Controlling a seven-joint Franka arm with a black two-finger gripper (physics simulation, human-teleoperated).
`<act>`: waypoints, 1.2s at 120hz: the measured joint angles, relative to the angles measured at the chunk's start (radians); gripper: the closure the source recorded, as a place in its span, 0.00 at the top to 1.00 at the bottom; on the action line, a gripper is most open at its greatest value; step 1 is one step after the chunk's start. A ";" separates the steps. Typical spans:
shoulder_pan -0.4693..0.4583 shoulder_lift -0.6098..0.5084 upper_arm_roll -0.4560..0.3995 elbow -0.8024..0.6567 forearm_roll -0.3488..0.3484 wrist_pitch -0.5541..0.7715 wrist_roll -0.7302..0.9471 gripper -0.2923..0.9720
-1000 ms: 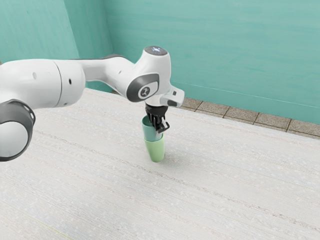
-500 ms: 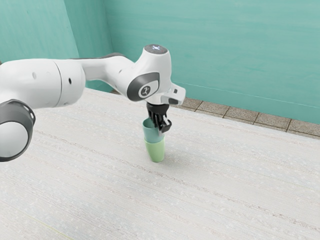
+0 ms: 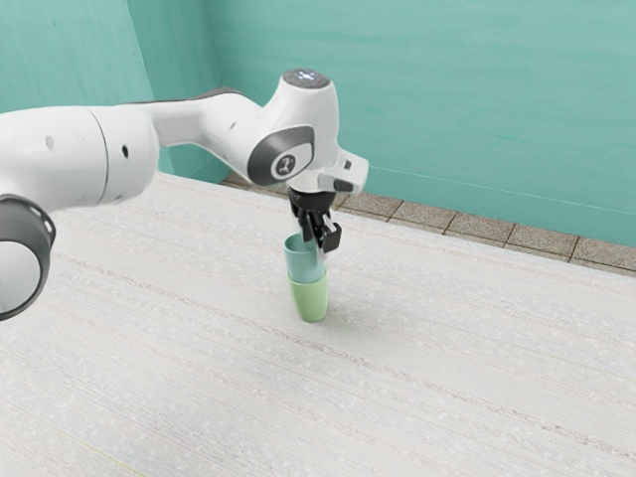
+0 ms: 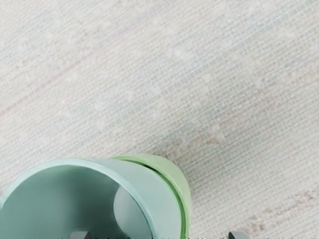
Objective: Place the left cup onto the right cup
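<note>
Seen with end effector [image 3: 320, 237] spread open, gripping nothing, just above rim of teal cup [image 3: 300, 260], nested upright in green cup [image 3: 311, 298] below; open tabletop [image 3: 447, 348] on every side.

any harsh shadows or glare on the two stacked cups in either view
Exterior view: soft, even light, no glare on the teal cup or green cup, just a faint shadow on the table beside them. Wrist view: equally flat light, no glare, and the teal cup is partly out of frame.
</note>
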 joint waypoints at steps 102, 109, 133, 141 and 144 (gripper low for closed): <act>-0.022 -0.173 0.010 -0.074 -0.033 -0.078 -0.012 0.66; -0.021 -0.186 0.013 -0.084 -0.041 -0.083 -0.012 0.69; -0.020 -0.231 0.029 -0.125 -0.084 -0.104 -0.013 0.74; -0.019 -0.242 0.030 -0.129 -0.096 -0.115 -0.013 0.75; -0.019 -0.246 0.030 -0.130 -0.099 -0.120 -0.013 0.75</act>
